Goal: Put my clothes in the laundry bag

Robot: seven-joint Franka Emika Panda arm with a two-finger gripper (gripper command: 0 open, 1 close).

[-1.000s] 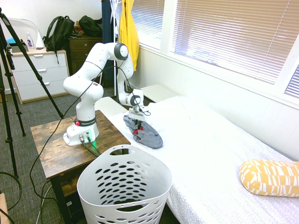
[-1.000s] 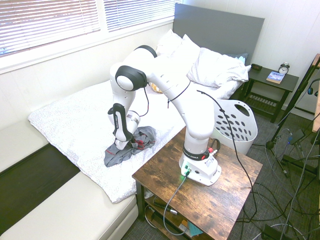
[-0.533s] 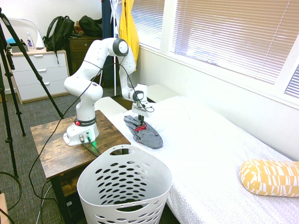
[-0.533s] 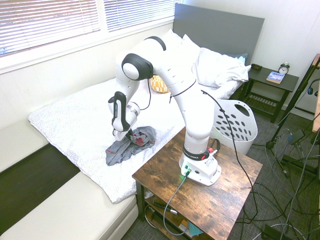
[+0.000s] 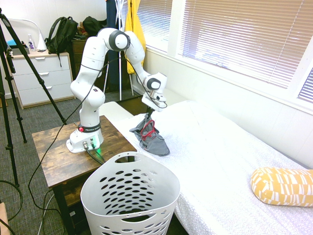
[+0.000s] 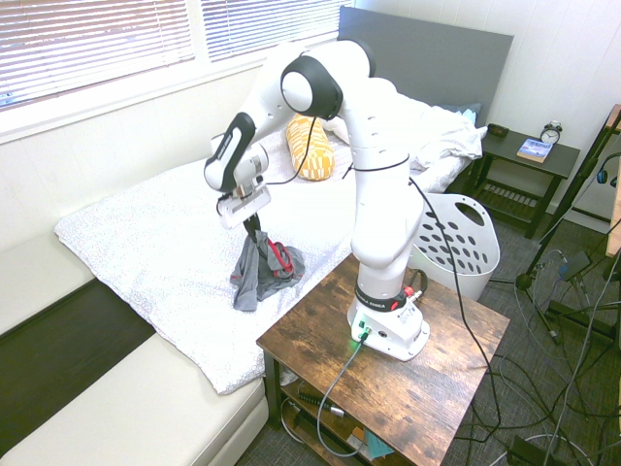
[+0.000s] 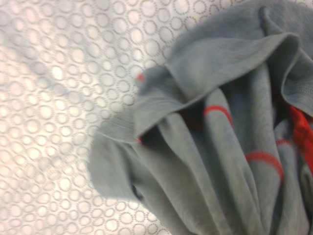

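The clothes (image 5: 150,136) are one grey garment with red trim, hanging in a stretched cone from my gripper (image 5: 150,112). The lower folds of the clothes (image 6: 256,272) still rest on the white bedspread (image 5: 220,152) near the bed's corner. My gripper (image 6: 249,218) is shut on the garment's top, a little above the bed. In the wrist view the clothes (image 7: 220,147) fill the right and lower part of the frame as bunched grey folds with red seams over the dotted cover. The laundry bag (image 5: 129,198), a round white holed basket, stands on the floor beside the wooden table (image 5: 58,156), and the laundry bag (image 6: 456,243) sits apart from the gripper.
A yellow patterned pillow (image 5: 282,185) lies further along the bed, with white pillows (image 6: 417,131) at the headboard. A yellow garment (image 5: 134,34) hangs by the window. A nightstand (image 6: 529,160) stands by the bed's head, a dresser (image 5: 39,78) behind the arm.
The gripper has risen and swung away from the bed's surface, pulling the grey garment up into a hanging cone. One second ago the garment lay flat with the gripper pressed on it.
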